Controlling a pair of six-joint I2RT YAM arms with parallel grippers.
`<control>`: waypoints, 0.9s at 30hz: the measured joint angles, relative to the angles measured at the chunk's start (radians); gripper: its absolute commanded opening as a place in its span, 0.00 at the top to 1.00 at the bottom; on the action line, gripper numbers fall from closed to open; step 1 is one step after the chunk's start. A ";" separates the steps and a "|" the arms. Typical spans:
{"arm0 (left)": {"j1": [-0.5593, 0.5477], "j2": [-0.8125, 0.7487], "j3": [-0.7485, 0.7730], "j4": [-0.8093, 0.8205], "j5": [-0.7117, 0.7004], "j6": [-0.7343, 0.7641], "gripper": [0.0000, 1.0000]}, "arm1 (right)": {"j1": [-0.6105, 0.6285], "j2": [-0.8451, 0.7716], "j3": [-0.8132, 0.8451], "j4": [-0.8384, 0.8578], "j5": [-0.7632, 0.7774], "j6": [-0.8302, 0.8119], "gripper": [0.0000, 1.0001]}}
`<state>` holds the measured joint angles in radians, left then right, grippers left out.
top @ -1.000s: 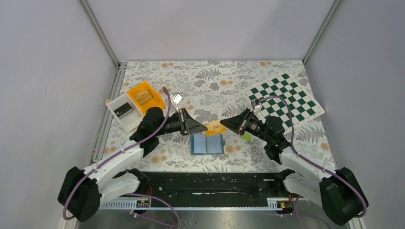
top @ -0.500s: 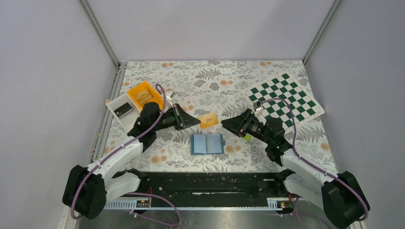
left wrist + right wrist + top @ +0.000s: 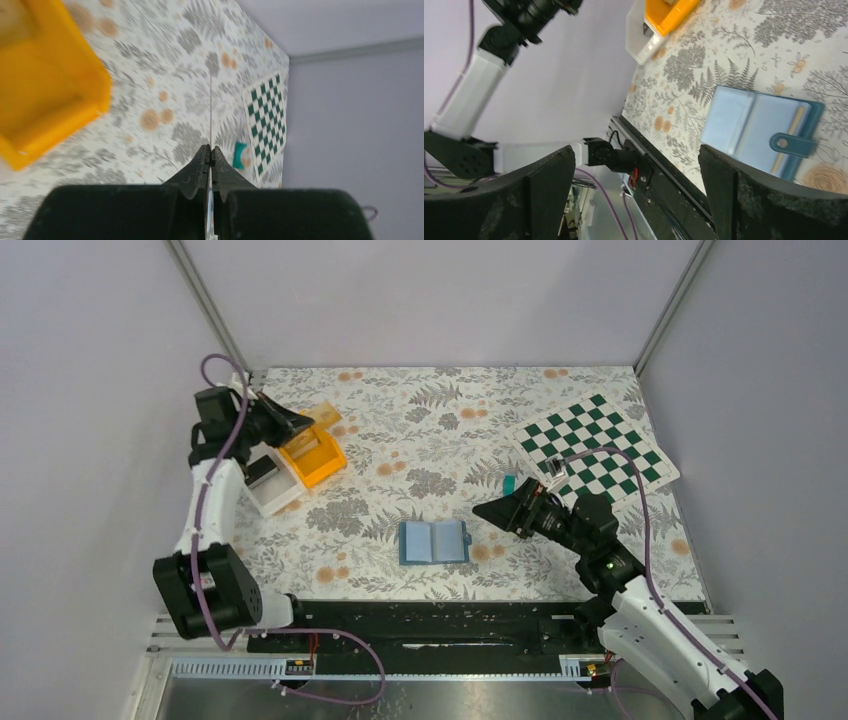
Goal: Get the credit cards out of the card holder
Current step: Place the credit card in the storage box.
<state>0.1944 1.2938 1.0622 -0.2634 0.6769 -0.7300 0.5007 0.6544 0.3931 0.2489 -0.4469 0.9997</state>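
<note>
We are clenching the left pincer (image 3: 210, 150) on a thin orange-tan card (image 3: 326, 412), seen edge-on just beside the orange bin (image 3: 318, 462). It is probably best carried squarely over the bin before we let go. The right pincer (image 3: 635, 150) is hanging released and empty near the card holder (image 3: 434, 541), which is lying open mid-tabletop (image 3: 450, 430) with a pocketed card (image 3: 796, 122) inside.

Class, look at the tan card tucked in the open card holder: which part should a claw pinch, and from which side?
On the tan card, pinch the exposed long edge, the thin strip beside the strap; the rest is hidden in the pocket. It lies flat in the card holder, so probably come down from above with the open right claw.
</note>
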 measured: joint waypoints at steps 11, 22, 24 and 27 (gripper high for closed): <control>0.187 0.367 0.356 -0.283 -0.040 0.183 1.00 | 0.000 0.030 -0.009 -0.102 0.020 -0.114 0.01; 0.198 0.543 0.471 -0.417 -0.126 0.250 1.00 | 0.000 0.174 -0.010 -0.101 0.018 -0.171 0.00; 0.198 0.581 0.510 -0.432 -0.131 0.256 1.00 | 0.000 0.186 -0.010 -0.101 0.018 -0.176 0.01; 0.198 0.637 0.559 -0.439 -0.137 0.262 1.00 | 0.000 0.205 -0.009 -0.101 0.018 -0.184 0.00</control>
<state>0.3927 1.9312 1.6215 -0.7025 0.5396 -0.4683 0.5007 0.8597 0.3843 0.1482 -0.4294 0.8158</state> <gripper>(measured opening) 0.010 0.993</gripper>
